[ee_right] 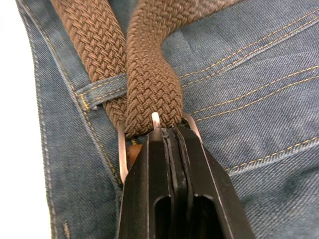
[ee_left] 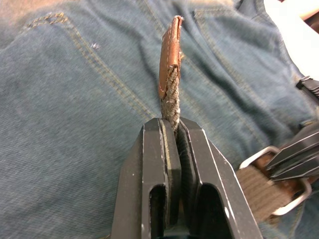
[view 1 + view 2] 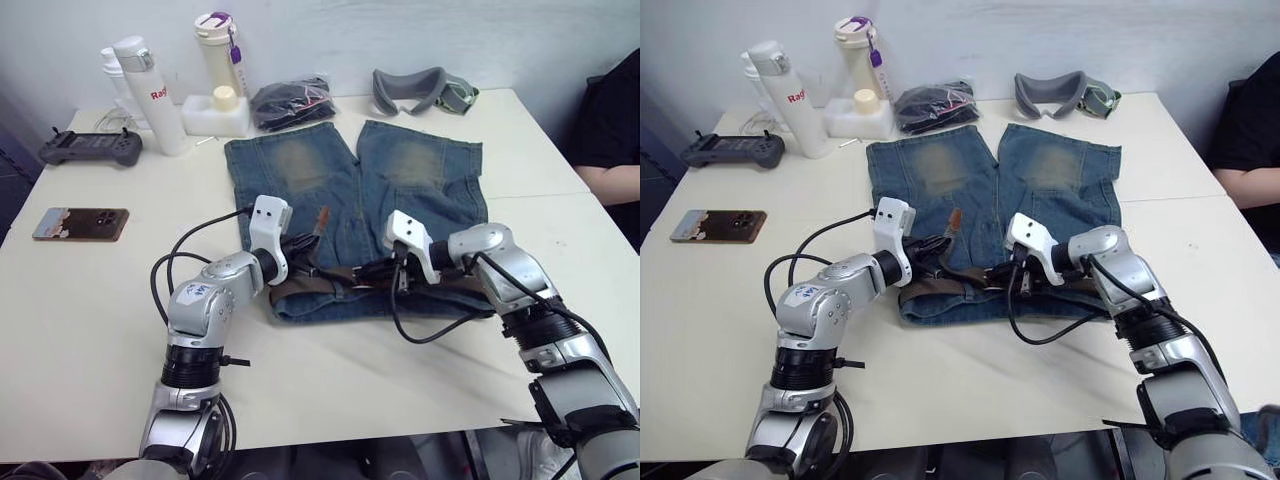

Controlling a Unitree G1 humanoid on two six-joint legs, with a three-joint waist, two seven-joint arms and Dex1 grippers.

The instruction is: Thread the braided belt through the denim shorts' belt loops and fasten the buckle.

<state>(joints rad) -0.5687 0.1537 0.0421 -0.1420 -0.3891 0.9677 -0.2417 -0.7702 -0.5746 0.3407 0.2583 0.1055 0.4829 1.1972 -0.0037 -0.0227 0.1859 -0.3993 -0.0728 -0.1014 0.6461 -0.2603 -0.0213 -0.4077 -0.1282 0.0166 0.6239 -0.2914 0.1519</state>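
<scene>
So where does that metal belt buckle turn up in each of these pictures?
Left eye view: buckle at the right tool, on the waistband.
Right eye view: same spot.
Left wrist view: beside the belt tip.
Right wrist view: right at the fingers.
Shared landmark: the denim shorts.

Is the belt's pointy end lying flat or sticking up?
Sticking up. The left gripper is shut on the braided belt, and its leather-tipped end stands above the fingers, off the denim shorts.

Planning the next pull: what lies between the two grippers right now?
In the left eye view, between the left gripper and right gripper lie the denim shorts with the braided belt across the waistband.
</scene>
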